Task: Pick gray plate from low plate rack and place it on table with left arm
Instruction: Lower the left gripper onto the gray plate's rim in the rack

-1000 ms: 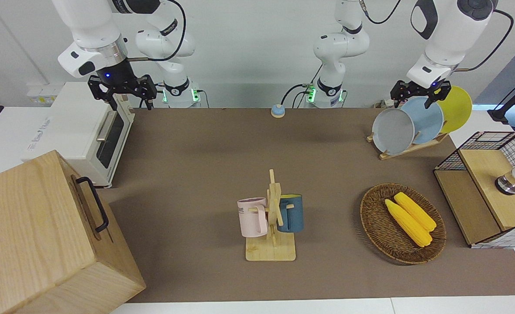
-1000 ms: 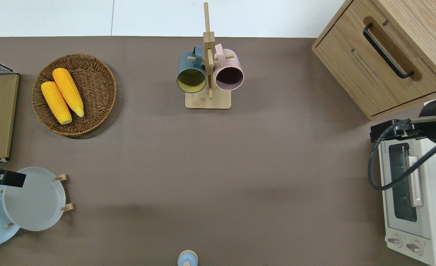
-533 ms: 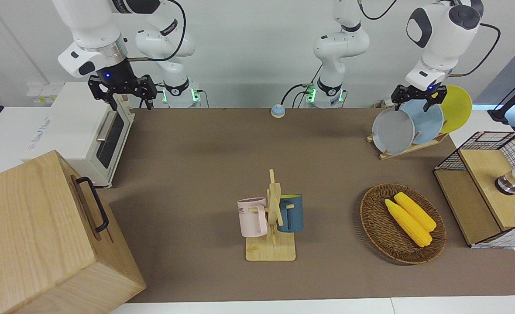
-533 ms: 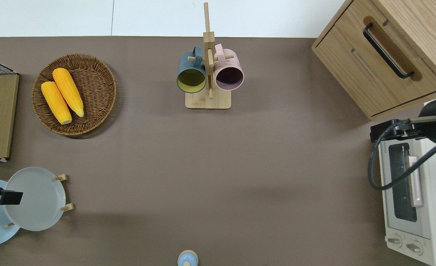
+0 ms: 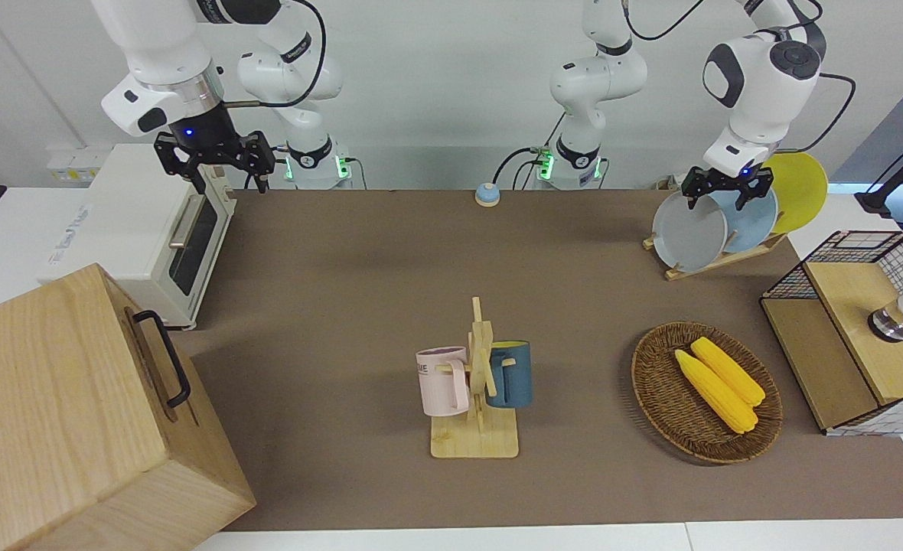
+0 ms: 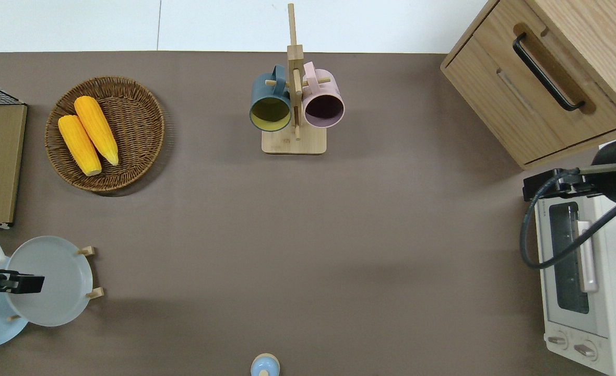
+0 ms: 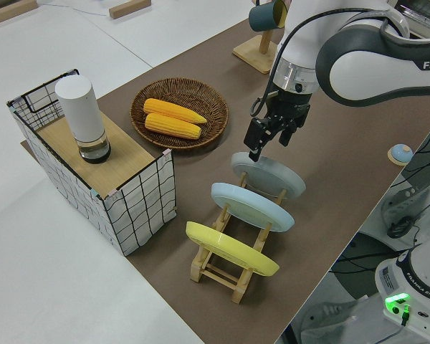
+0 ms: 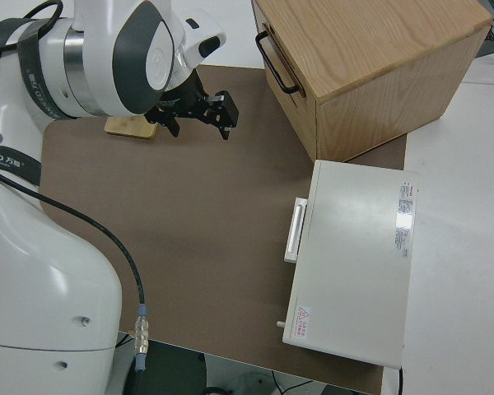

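My left end effector (image 5: 724,190) hangs over gray plate (image 5: 689,230), fingers spread wide.
Plate stands in low plate rack (image 7: 236,266), slot farthest from robots; right arm parked.

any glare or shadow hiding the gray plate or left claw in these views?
Front view: even light, gray plate unglared. Overhead view: soft shadow beside the low plate rack, left claw cut near the frame edge. Left side view: plate and claw clear.

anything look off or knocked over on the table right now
Nothing stands out. The gray plate leans in the low plate rack with the others, the left gripper at its top edge. Both mugs hang on their stand; the corn lies in the basket.
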`<state>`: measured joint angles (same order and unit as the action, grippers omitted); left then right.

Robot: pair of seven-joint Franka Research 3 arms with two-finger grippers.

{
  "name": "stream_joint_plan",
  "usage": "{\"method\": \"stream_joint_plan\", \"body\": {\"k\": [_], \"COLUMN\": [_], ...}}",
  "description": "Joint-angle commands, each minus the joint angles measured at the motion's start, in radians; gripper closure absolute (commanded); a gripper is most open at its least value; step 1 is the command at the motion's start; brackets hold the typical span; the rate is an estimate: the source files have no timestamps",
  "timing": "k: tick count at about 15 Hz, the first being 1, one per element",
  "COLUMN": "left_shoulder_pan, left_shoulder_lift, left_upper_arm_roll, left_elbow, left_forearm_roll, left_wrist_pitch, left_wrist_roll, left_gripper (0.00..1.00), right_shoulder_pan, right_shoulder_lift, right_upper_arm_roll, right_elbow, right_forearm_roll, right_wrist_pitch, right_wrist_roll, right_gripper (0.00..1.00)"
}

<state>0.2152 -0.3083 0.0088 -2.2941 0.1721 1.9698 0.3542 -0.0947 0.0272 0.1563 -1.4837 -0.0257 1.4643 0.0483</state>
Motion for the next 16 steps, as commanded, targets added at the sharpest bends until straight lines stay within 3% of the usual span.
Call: {"method": "stream_joint_plan", "body": {"k": [1,7,9,13,16], "left_shoulder_pan": [0.023,0.032,0.032,0.032,0.030], "left_shoulder_lift": [-0.043,-0.041,-0.041,-0.040,-0.038], "left_upper_arm_roll": [-0.003,-0.001,-0.001,0.000,0.000], "left_elbow": [-0.088,-0.139,-0.139,-0.139,-0.139], "left_forearm_roll": [0.017,0.017,0.017,0.017,0.017], "left_wrist_pitch": [0.078,0.149,0.149,0.144,0.143], "left_wrist_roll": [0.011,0.009,0.011,0.012,0.012], "left_gripper": [0.01,0.01,0.12,0.43,0.74], "right_shoulder_pan": [0.007,0.007,0.007,0.007,0.007], "right_shoulder_lift": [0.000,0.000,0.000,0.000,0.000], "right_upper_arm_roll": [-0.006,-0.006,-0.006,-0.006,-0.006], "right_elbow": [0.006,0.006,0.006,0.006,0.006], "right_forearm_roll": [0.003,0.003,0.003,0.003,0.003], "right_wrist_pitch": [-0.001,-0.001,-0.001,-0.001,-0.001], "right_wrist_roll": [0.004,0.004,0.004,0.004,0.004], "right_gripper": [0.017,0.017,0.017,0.017,0.017]}}
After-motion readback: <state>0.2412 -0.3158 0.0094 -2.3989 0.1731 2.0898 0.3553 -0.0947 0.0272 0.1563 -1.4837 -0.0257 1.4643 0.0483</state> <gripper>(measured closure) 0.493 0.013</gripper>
